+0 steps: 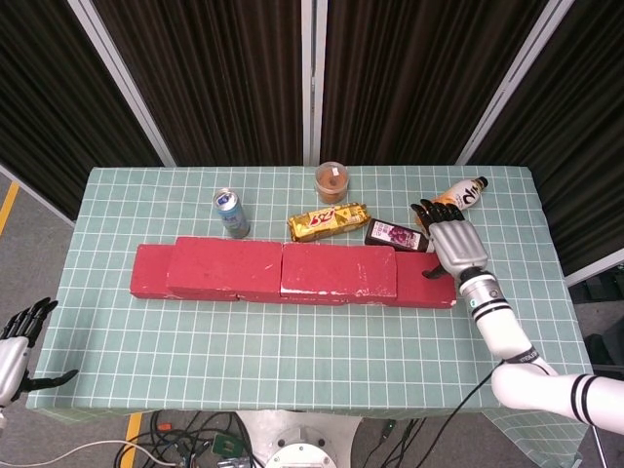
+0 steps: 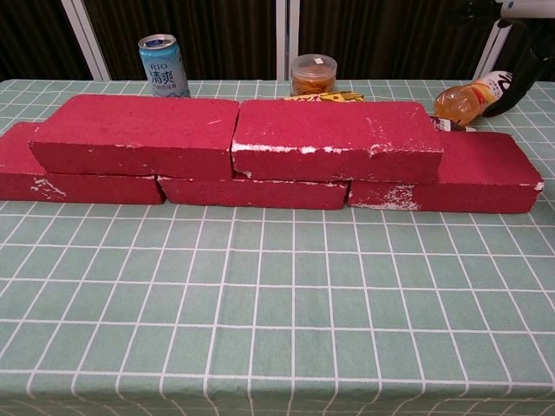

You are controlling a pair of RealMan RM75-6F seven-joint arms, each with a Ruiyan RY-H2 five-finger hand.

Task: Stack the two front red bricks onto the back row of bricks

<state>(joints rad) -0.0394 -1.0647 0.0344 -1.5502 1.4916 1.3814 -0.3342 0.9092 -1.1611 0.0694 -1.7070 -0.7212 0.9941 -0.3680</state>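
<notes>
Right hand, fingers spread and empty, above the red bricks' end (left hand, likewise spread, head view only).

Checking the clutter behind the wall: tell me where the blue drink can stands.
The blue drink can stands upright behind the left upper brick, left of the yellow snack pack; in the chest view it is at top left.

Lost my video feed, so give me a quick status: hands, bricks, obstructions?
Both hands empty: right hand open above the row's right end, left hand open off-table. Two upper bricks sit on the bottom row. Nothing obstructing.
</notes>
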